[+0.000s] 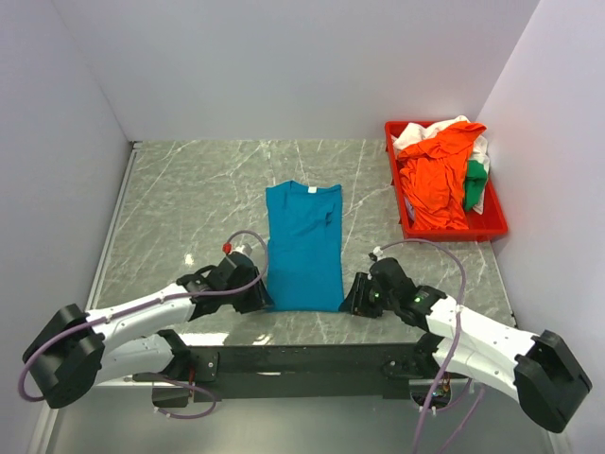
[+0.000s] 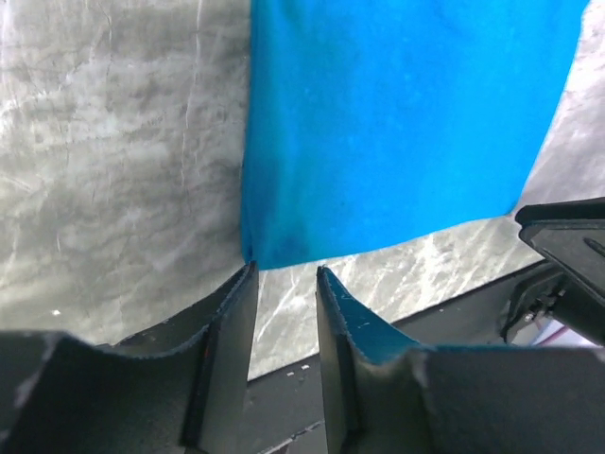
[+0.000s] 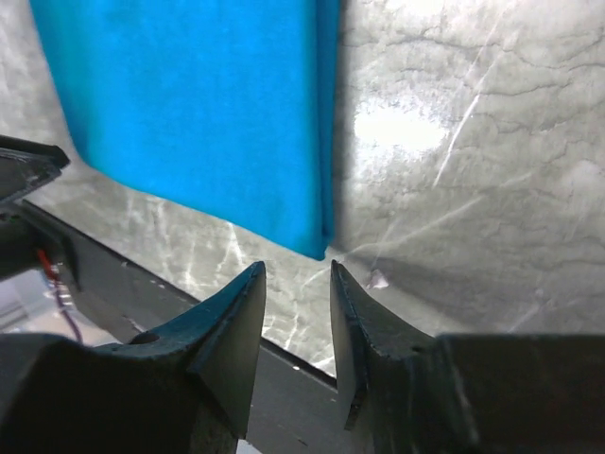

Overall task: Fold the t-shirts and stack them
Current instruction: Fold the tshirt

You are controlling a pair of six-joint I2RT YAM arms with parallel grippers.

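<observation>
Near the middle of the worktop [image 1: 180, 189], toward its near edge, the teal t-shirt [image 1: 302, 251] lies flat as a narrow strip, its long axis running from near edge to far edge; each near corner sits just ahead of one arm; the left fingers [image 2: 232, 312] and right fingers [image 3: 236, 312] stand parted, holding nothing; each arm looks equally close to its own corner.

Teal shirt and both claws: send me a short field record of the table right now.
teal t-shirt: flat on table, folded to a narrow strip, collar at far end
left claw: open, empty, at shirt's near left corner
right claw: open, empty, at near right corner
red tray: holds orange shirt, white cloth, green cloth, all crumpled
</observation>
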